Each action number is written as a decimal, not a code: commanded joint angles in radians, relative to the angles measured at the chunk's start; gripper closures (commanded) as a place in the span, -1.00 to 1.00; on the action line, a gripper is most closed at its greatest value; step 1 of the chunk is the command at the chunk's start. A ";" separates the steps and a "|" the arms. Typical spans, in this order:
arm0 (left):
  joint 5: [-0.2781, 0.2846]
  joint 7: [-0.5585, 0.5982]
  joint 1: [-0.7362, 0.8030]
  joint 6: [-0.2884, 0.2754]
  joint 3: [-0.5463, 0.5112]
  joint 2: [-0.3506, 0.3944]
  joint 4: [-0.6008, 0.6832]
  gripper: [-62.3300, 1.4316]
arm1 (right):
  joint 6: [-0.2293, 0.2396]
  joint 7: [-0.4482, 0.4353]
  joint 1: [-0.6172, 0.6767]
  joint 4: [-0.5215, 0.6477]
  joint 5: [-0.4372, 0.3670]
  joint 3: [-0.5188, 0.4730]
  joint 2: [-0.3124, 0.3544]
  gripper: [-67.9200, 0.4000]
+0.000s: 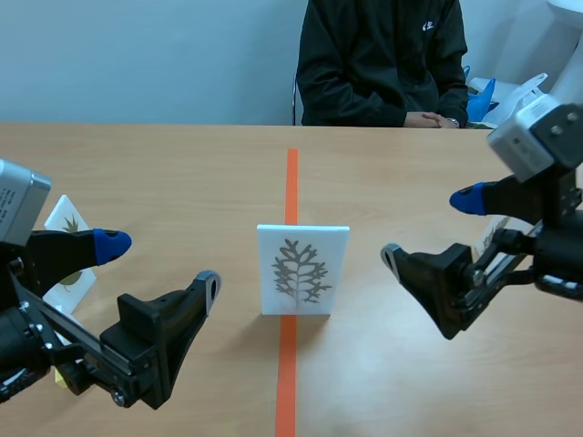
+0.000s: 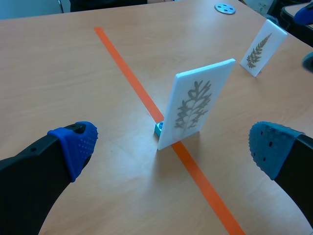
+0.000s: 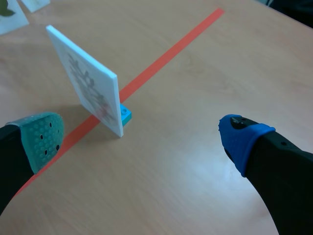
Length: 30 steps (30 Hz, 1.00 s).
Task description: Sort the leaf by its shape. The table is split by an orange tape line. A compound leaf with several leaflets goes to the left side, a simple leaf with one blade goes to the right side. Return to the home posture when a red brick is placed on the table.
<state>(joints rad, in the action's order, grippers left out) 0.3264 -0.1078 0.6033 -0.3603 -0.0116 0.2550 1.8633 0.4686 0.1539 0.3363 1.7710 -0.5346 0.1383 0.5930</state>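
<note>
Distance settles little here, since the card [image 1: 302, 269] stands upright at the middle of the table [image 1: 182, 164], planted squarely on the tape line [image 1: 291, 182], with a gripper to either side and about equally near. The left gripper [image 1: 161, 264] hangs low on its own side, fingers spread wide and holding nothing. The right gripper [image 1: 430, 228] mirrors it a little higher, likewise wide open and empty. The card's printed face looks toward the robot, so its broad side runs across the table from left to right and its thin edges point at the two grippers. A small blue foot [image 3: 125, 115] props it from behind. From each wrist view the card lies ahead of the open fingers and apart from them, seen at a slant. What matters for the coming move is the direction of travel, and that rests on the print. The grey leaf seems to carry several leaflets branching off one stem, though the print is pale and I would not swear to it. If it is compound, the card belongs on the left side, where a second card [image 1: 68, 238] stands, and the left arm would be the natural one to take it, closing across the card's thin body.
</note>
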 commanded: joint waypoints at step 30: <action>0.010 0.021 -0.003 -0.002 -0.001 -0.002 0.028 -1.00 | -0.008 -0.277 -0.453 -0.594 0.366 0.485 -0.281 -0.79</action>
<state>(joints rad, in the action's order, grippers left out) 0.3264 -0.1009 0.6033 -0.3603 -0.0116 0.2550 1.8645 0.4644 -0.1081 -0.1047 1.1584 -0.1608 0.6266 0.3061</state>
